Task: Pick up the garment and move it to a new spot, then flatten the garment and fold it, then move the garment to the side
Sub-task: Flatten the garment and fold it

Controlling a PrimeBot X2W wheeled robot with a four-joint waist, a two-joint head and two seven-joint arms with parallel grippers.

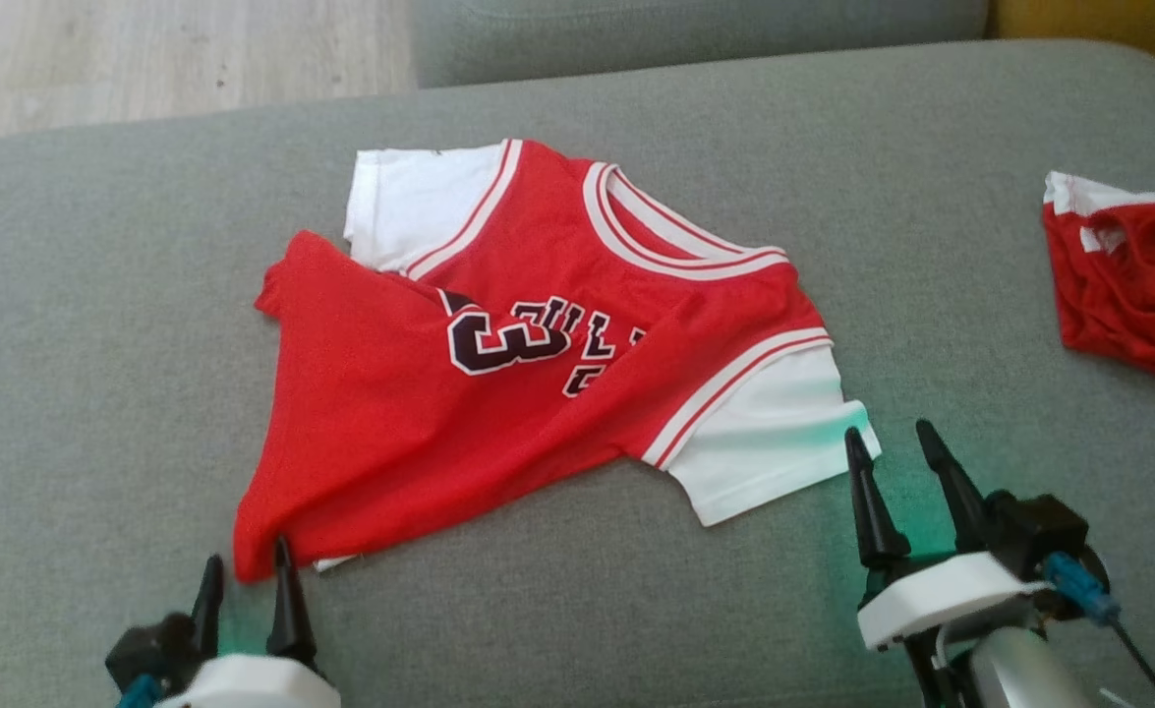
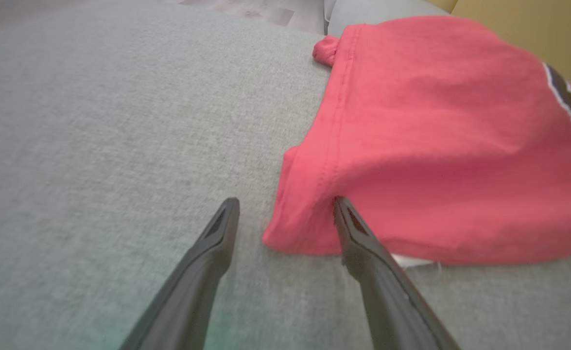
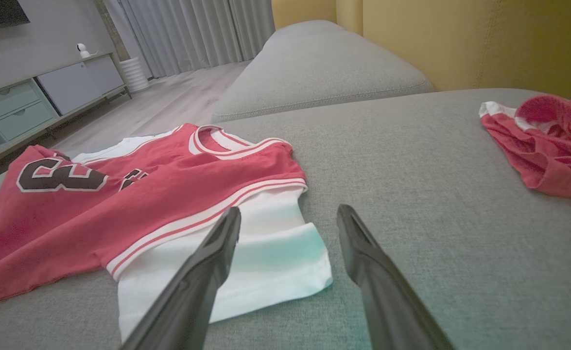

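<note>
Lying on the broad grey fabric sofa cushion (image 1: pixel 95 344), the red basketball jersey (image 1: pixel 498 393) with white short sleeves sits at the centre of the head view. Its striped collar points toward the far edge and its hem toward the left. The jersey is not flat: a red flap of the body lies diagonally across the front and covers part of the dark, white-edged lettering, while a numeral 3 stays readable.

The left gripper (image 1: pixel 248 551) is at the lower left with its jaws spread wide and the jersey's near hem corner lying ungripped between them. In the left wrist view, one dark finger (image 2: pixel 363 248) touches the near hem corner of the jersey, and the other rests over bare cushion just beside the cloth.

The right gripper (image 1: pixel 887 430) is at the lower right, jaws likewise spread and empty. Its tips are just beside the edge of the near white sleeve (image 3: pixel 266 257); contact cannot be confirmed.

A second crumpled red-and-white garment (image 1: pixel 1132 285) lies on the same cushion, well apart, at the far right. Pale wooden floor (image 1: pixel 144 59) shows beyond the cushion.
</note>
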